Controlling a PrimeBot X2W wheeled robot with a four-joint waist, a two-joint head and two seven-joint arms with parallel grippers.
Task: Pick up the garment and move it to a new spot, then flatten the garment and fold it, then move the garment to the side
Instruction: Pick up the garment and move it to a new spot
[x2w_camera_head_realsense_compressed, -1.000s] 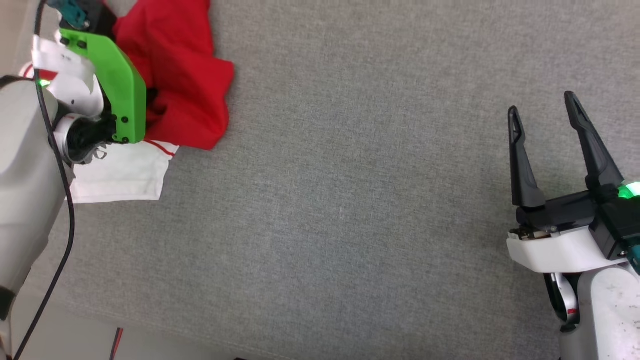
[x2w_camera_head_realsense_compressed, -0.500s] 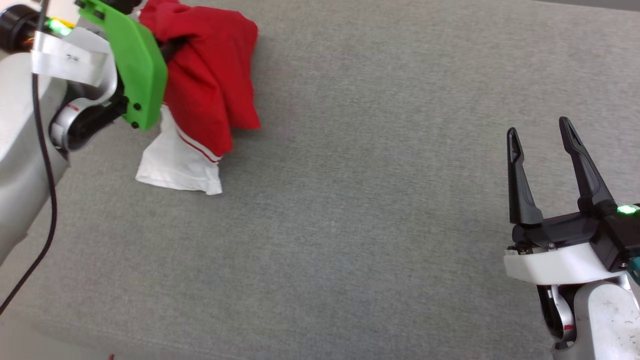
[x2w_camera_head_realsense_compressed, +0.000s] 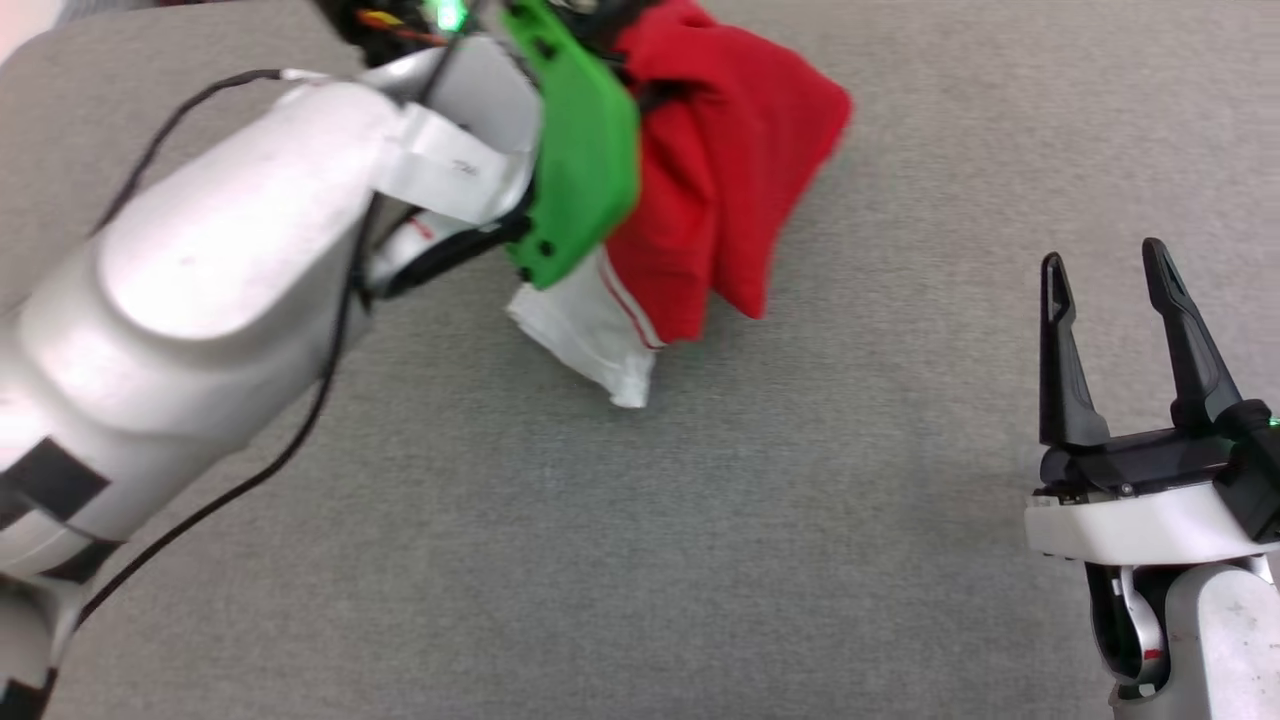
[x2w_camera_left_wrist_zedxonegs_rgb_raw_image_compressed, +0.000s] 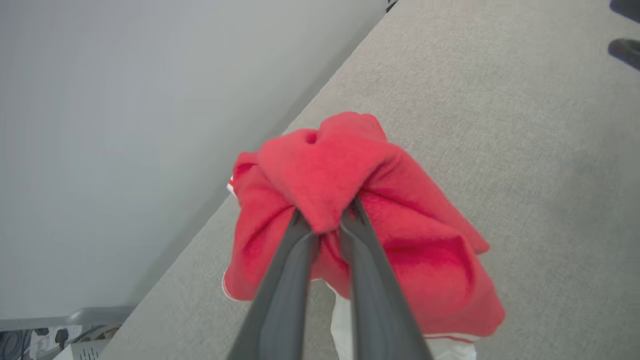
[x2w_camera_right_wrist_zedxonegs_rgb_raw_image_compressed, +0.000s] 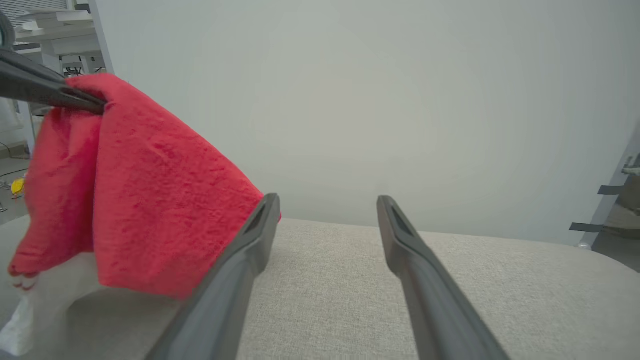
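Your left fingers (x2w_camera_left_wrist_zedxonegs_rgb_raw_image_compressed: 292, 265) clamp the shirt's (x2w_camera_head_realsense_compressed: 730, 190) bunched red fold; it looks soft, light, limp; to flatten, grip its edges; right fingers (x2w_camera_head_realsense_compressed: 1062, 370) stand apart.

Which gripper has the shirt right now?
The left gripper: its fingers are pinched shut on a bunch of the red shirt, which hangs from it. The right gripper stands open off to the side, holding nothing.

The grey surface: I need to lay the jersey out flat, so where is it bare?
Bare grey surface stretches between the hanging red jersey and the open right pincer, and toward the near edge. Crowded: the head view's upper left, where the left arm and left pincer, shut on the jersey, hang.
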